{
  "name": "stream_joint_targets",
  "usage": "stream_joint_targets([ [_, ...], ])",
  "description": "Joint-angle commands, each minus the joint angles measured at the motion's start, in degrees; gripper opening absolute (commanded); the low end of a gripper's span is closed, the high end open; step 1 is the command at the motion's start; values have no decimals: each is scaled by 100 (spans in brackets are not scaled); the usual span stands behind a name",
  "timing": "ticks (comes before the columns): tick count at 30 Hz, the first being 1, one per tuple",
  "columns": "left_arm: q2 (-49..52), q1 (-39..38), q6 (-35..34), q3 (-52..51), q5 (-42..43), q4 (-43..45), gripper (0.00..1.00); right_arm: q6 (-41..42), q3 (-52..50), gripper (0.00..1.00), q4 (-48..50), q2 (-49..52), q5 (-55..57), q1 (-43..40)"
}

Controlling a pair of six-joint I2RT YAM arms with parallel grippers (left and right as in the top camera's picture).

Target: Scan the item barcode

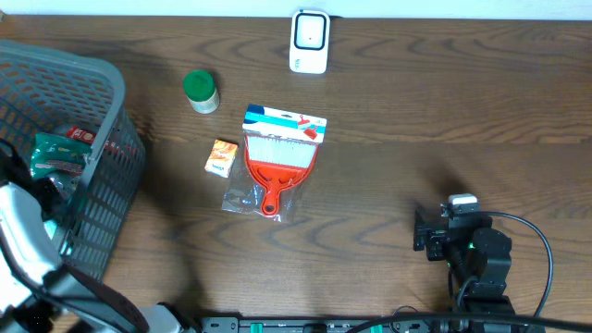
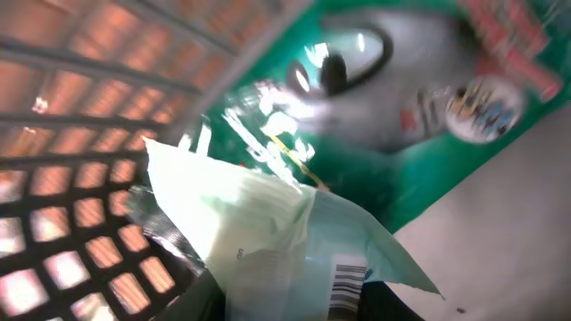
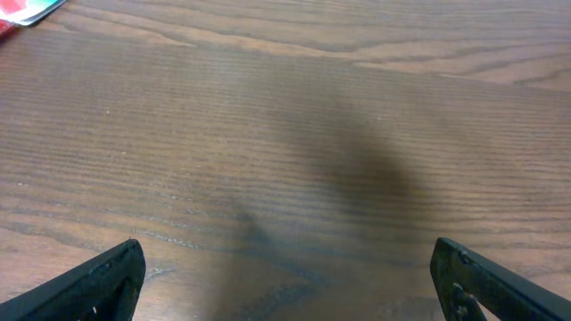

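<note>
Pinching a packet (image 2: pixel 285 241) in the left basket (image 1: pixel 92 83), left gripper (image 2: pixel 294 308) hasn't reached the far scanner (image 1: pixel 309 42); right gripper (image 3: pixel 285 276) gapes idle

Dark wood surface (image 1: pixel 388 111). Sitting on it: grey mesh basket (image 1: pixel 106 176) far left, green-lidded jar (image 1: pixel 200 91), little orange box (image 1: pixel 220 157) just beside a packaged red dustpan (image 1: pixel 277 162), and a white scanner (image 1: pixel 309 42) up top.

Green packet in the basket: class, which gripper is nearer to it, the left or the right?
Left. The left gripper is down inside the basket, right at the green packet. The right gripper is far off across the table, open above its wood.
</note>
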Motion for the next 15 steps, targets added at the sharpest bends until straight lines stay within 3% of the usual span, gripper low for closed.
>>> stream_joint_targets([
  [1, -507, -9, -116, 168, 68, 160, 31, 83, -9, 99, 31, -7, 9, -15],
  [7, -1469, -20, -691, 168, 87, 688, 31, 83, -9, 99, 33, -7, 9, -15],
  [15, -2726, -20, -1010, 168, 1252, 1563, 32, 85, -9, 99, 33, -7, 7, -15],
])
